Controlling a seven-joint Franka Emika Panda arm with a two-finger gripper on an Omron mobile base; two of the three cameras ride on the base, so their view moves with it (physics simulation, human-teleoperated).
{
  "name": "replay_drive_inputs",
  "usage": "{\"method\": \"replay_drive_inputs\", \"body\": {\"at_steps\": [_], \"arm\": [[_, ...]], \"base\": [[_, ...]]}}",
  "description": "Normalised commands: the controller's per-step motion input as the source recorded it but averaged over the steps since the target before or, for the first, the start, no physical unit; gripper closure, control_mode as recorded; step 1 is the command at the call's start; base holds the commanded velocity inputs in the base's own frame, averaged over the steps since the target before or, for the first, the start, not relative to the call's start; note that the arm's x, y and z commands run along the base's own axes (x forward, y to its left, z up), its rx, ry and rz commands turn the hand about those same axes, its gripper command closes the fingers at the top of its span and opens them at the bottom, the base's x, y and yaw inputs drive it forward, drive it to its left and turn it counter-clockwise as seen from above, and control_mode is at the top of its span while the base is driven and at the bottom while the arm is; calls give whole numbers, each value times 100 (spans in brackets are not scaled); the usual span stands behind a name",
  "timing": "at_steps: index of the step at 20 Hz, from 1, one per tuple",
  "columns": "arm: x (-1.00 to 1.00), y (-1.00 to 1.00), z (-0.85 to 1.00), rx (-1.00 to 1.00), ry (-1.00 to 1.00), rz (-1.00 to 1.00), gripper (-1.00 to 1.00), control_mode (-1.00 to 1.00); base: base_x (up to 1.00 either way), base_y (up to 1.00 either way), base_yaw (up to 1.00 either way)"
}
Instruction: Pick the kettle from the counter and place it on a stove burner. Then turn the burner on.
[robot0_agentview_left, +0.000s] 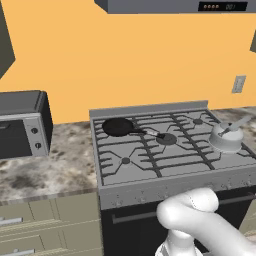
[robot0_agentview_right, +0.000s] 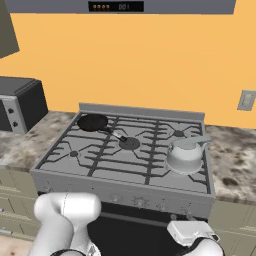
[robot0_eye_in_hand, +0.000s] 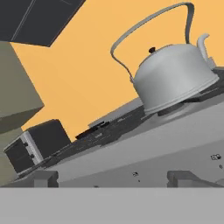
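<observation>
Your kettle (robot0_agentview_right: 185, 154) was already on the stove (robot0_agentview_right: 60, 172), not on the counter (robot0_agentview_right: 235, 150). It sat upright over the front burner on the right side, resting on the grey grate bars. In the hand view you could see it (robot0_eye_in_hand: 173, 78) from low down, with its thin looped handle (robot0_eye_in_hand: 144, 26) arching over the lid knob and its spout sticking up at one side.

The black frying pan (robot0_agentview_left: 118, 127) sat at the back left of the stove, well apart from the kettle. A dark microwave (robot0_agentview_left: 22, 125) stood on the counter to the left.

Your hand (robot0_agentview_right: 189, 233) was down low in front of the stove, below its front edge and below the kettle. Two small grey tips (robot0_eye_in_hand: 183, 177) showed at the bottom of the hand view, set apart from each other. I could not tell for sure how wide the jaws stood, but they held nothing.

I think the kettle part was done, and the knob came next. The knobs on the front panel were too small to make out well.

If you had to move the kettle again, it looked hard, smooth and slippery. The round body would slide out of the jaws. The thin handle would be the best place to grab it. It would likely swing a bit and feel fairly light.
</observation>
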Motion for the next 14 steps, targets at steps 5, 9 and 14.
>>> {"method": "replay_drive_inputs", "body": {"at_steps": [5,9,14], "arm": [[0,10,-7,-8,-7,-2,-100,-100],[0,30,-12,-15,-9,-10,-100,-100],[14,54,-32,-21,-1,-25,-100,-100]], "base": [[0,0,0],[0,0,0],[0,0,0]]}}
